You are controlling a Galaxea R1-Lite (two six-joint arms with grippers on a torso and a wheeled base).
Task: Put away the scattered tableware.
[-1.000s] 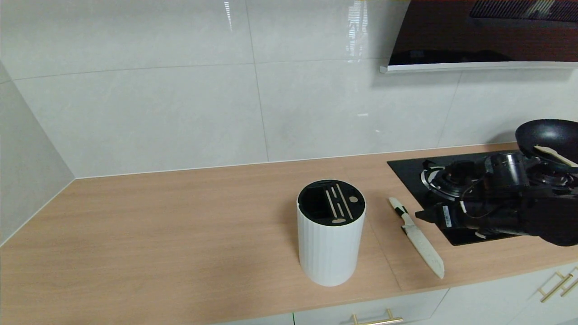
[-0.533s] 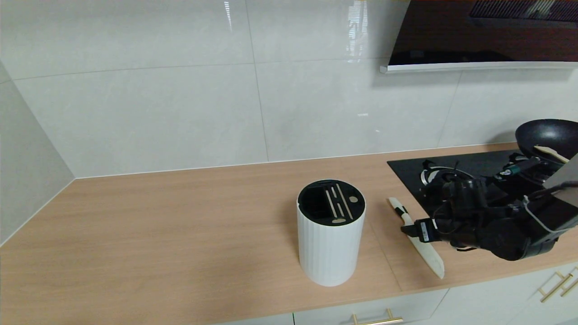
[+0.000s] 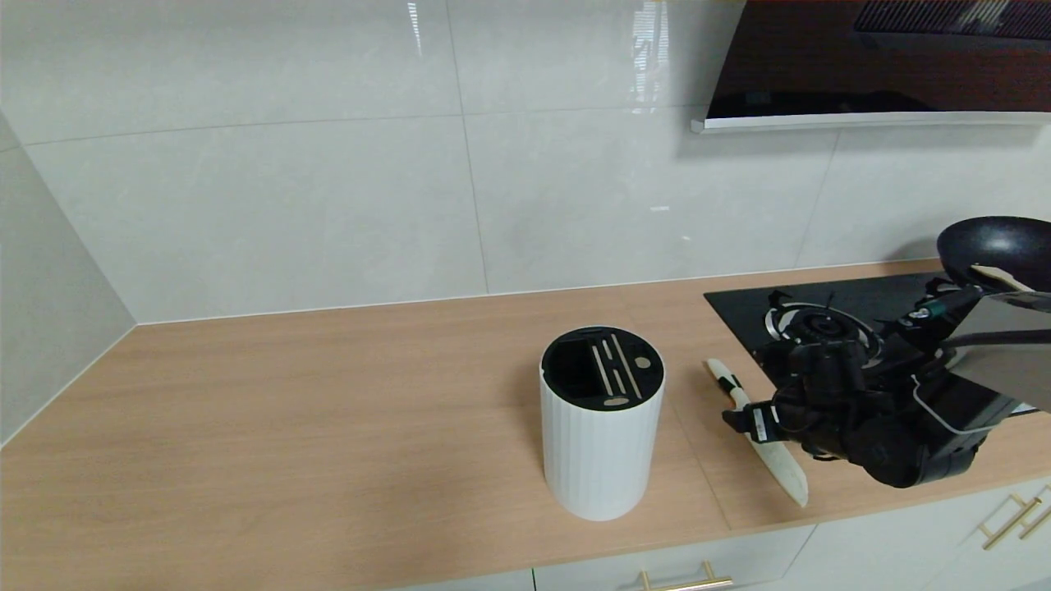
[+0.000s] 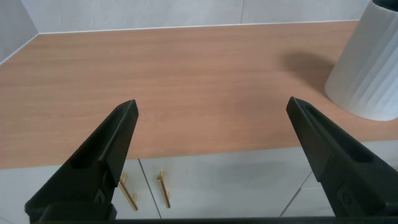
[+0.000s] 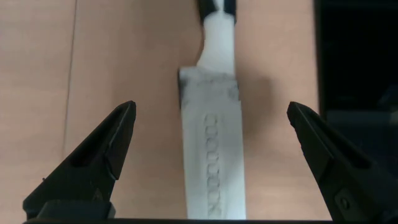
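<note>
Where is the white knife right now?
In the head view, the white knife lies flat on the wooden counter, right of the white ribbed cylindrical holder and beside the black hob, directly beneath the open right hand.

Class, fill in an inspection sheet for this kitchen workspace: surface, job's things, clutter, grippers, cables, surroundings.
surface: wooden countertop against a tiled wall.
job's things: white knife lies flat between the ribbed white holder and the hob; the holder stands upright, with slots in its black top.
clutter: nothing seen.
grippers: right gripper open over the knife's blade; left gripper open at the counter's front edge, holding nothing.
cables: one dark cable along the right arm.
surroundings: black pan on the hob, range hood above, gold drawer handles below.
</note>
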